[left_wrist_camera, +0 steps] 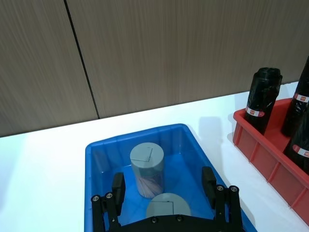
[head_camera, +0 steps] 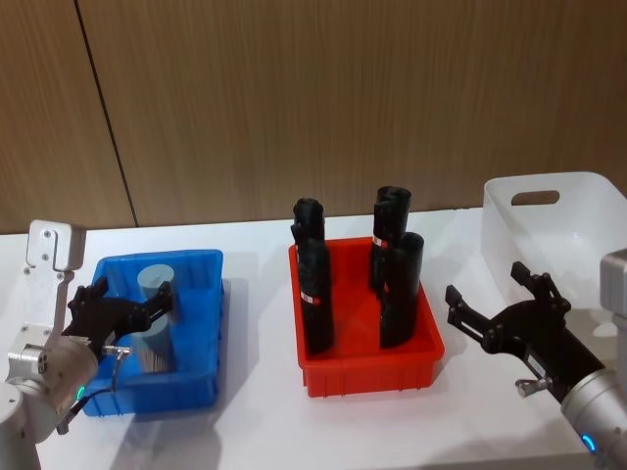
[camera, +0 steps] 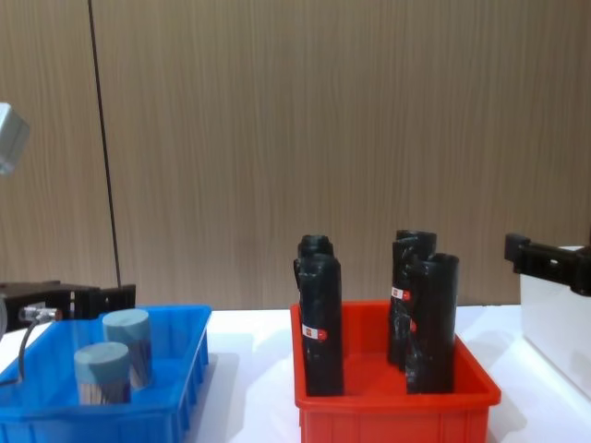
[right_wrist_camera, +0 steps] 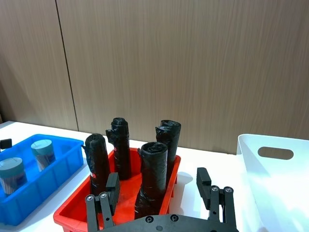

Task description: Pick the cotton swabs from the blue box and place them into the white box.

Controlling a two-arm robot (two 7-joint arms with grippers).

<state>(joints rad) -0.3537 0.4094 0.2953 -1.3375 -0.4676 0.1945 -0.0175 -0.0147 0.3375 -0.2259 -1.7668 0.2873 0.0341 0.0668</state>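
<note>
A red plastic bin (head_camera: 372, 377) with four upright black wrapped rolls (head_camera: 314, 294) stands on the white worktop (head_camera: 260, 411). Left of it, the shallow blue plastic box (head_camera: 201, 274) holds two clear, grey-lidded tubs of cotton swabs (left_wrist_camera: 147, 166). The left pincer (left_wrist_camera: 163, 186) hangs spread over the nearer tub. Right of the red bin, the right pincer (head_camera: 485, 284) hovers released, just before the translucent white box (head_camera: 588, 211). The chest view shows both tubs upright, side-on.

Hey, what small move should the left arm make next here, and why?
Probably lower the left claw straight down around the nearer cotton swab tub. The claw is open above the blue box, and the left wrist view shows that tub's lid between its fingers, so a short descent should allow a grasp. The right claw sits open near the white box.
</note>
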